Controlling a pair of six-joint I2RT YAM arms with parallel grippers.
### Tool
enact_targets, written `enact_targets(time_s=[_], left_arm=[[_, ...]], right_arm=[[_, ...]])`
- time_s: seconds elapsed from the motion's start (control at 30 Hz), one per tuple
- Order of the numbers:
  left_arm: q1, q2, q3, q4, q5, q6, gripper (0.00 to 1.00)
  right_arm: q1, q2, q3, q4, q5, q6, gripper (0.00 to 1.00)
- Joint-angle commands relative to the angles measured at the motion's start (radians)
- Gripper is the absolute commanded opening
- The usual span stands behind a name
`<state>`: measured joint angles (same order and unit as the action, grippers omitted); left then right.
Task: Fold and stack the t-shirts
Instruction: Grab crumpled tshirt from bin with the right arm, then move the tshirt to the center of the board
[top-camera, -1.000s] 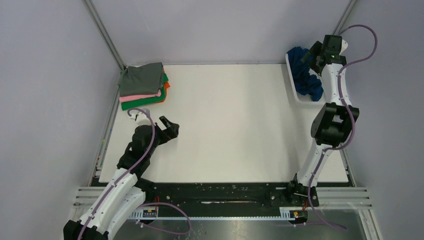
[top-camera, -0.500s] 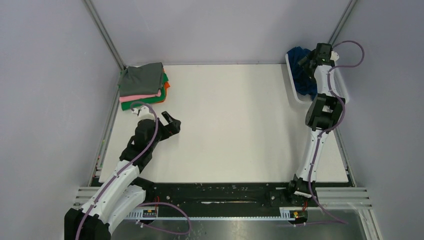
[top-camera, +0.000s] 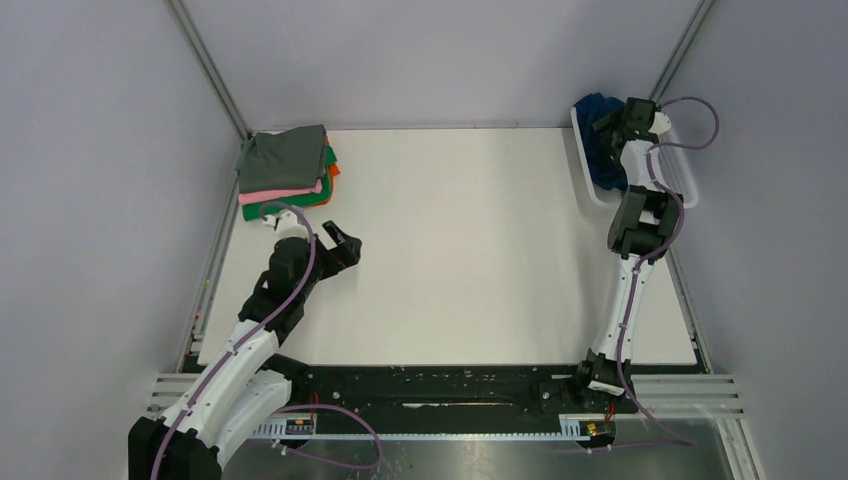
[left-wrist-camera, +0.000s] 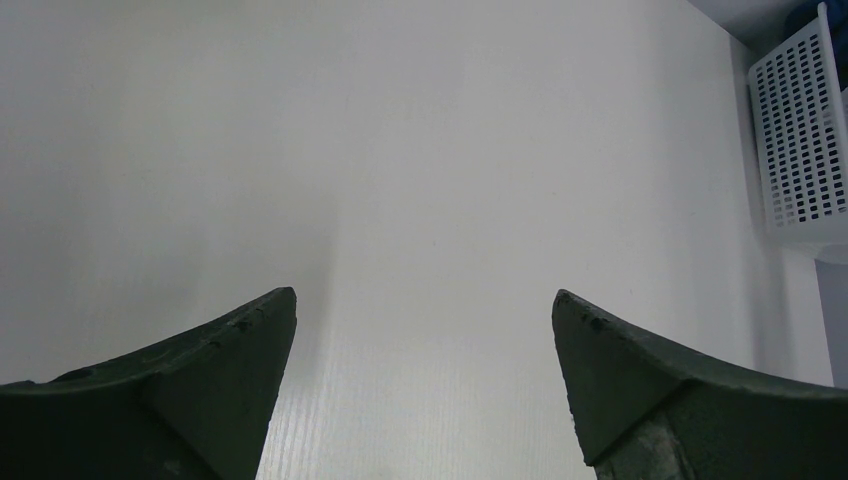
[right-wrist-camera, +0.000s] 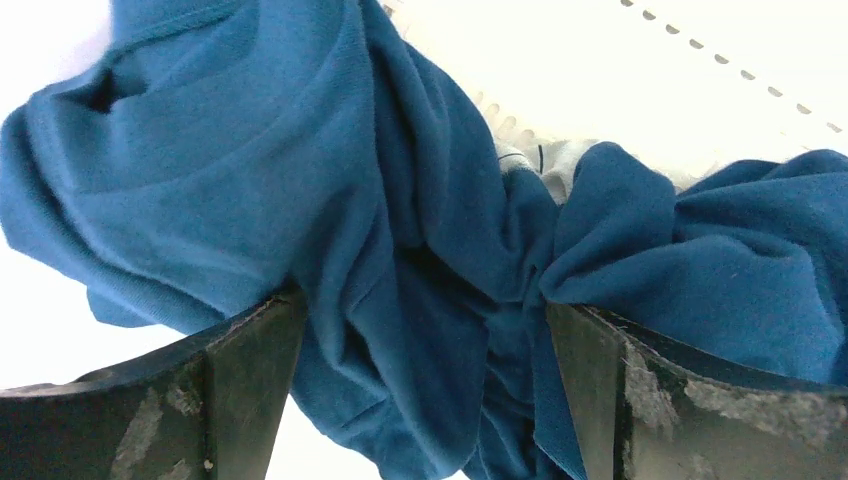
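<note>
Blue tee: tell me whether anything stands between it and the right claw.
Nothing visible does. The right claw stands open right at the crumpled blue tee in the basket, with only that cloth showing in its gap.

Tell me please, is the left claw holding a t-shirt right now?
No, the left claw stands open above the white table with nothing between its fingers.
</note>
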<state>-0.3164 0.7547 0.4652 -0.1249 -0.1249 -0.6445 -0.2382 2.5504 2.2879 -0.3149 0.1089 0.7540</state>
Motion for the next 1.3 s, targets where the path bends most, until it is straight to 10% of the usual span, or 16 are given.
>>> enact_targets(time_s=[0.0,0.17,0.33,0.5,1.0,1.27], left_arm=[[0.001,-0.003,0.047,0.043,-0.003,0.000,0.99],[0.001,0.007,0.055,0.040,-0.006,-0.001,0.99],[0.000,0.009,0.067,0.022,-0.010,0.002,0.99],[0.000,-0.016,0.067,0.009,-0.005,0.012,0.99],[0.001,-0.256,-0.020,-0.058,0.055,-0.009,0.99],[0.001,-0.309,-0.044,-0.093,0.120,-0.108,0.99]], right_arm=[[-0.002,0.043,0.031,0.099,-0.020,0.073,0.99],[-0.001,0.027,-0.048,0.230,-0.030,0.118,0.82],[-0.003,0.026,-0.047,0.273,-0.058,0.086,0.20],[-0.004,-0.096,-0.105,0.287,-0.087,-0.005,0.00],[0.025,-0.863,-0.422,0.248,-0.494,-0.132,0.00],[0.322,-1.097,-0.351,-0.035,-0.719,-0.292,0.00]])
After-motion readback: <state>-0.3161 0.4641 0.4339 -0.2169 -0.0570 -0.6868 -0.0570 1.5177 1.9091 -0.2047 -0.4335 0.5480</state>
